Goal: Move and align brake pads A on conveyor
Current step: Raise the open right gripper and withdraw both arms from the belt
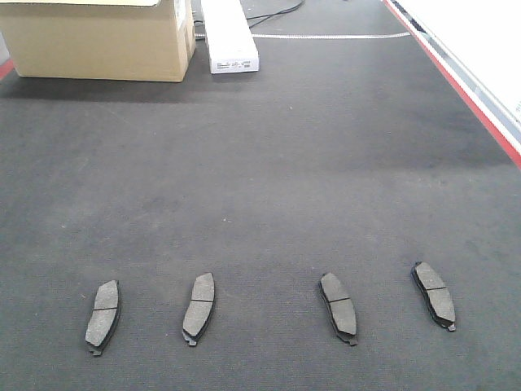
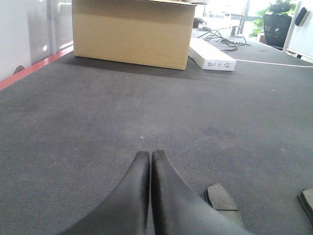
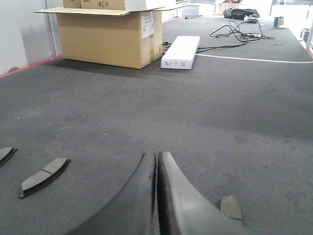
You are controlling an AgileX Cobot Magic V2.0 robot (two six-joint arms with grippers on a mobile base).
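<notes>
On the conveyor (image 1: pixel 269 163), four brake pads A lie flat in a loose row near the front edge of the front-facing view, none touching another. Far-left pad (image 1: pixel 102 316) and second pad (image 1: pixel 199 307) both lean with their tops slightly to the right. Third pad (image 1: pixel 339 307) and far-right pad (image 1: pixel 435 295) lean the opposite way, tops to the left. The gap between the second and third pads is wider than the others. Each pad shows a thin groove across its middle. The row is not straight: the far-right pad sits a little farther up the belt than the rest.

Left gripper (image 2: pixel 150 155): fingers pressed together, tips meeting, holding nothing, well above bare belt. One pad (image 2: pixel 222 197) lies just to its right, and the edge of another (image 2: pixel 307 201) shows at the frame border.

Right gripper (image 3: pixel 157 156): fingers likewise closed against each other, empty, high over the belt. One pad (image 3: pixel 44 175) lies well to its left, a second pad's tip (image 3: pixel 6 154) at the left border, and a third (image 3: pixel 230 206) partly hidden just beside its right finger.

At the far end of the belt stand a cardboard box (image 1: pixel 106 37) and a white box (image 1: pixel 228 37), close beside each other. Cables (image 3: pixel 234 34) lie beyond them. A red stripe (image 1: pixel 456 85) runs along the belt's right edge.
</notes>
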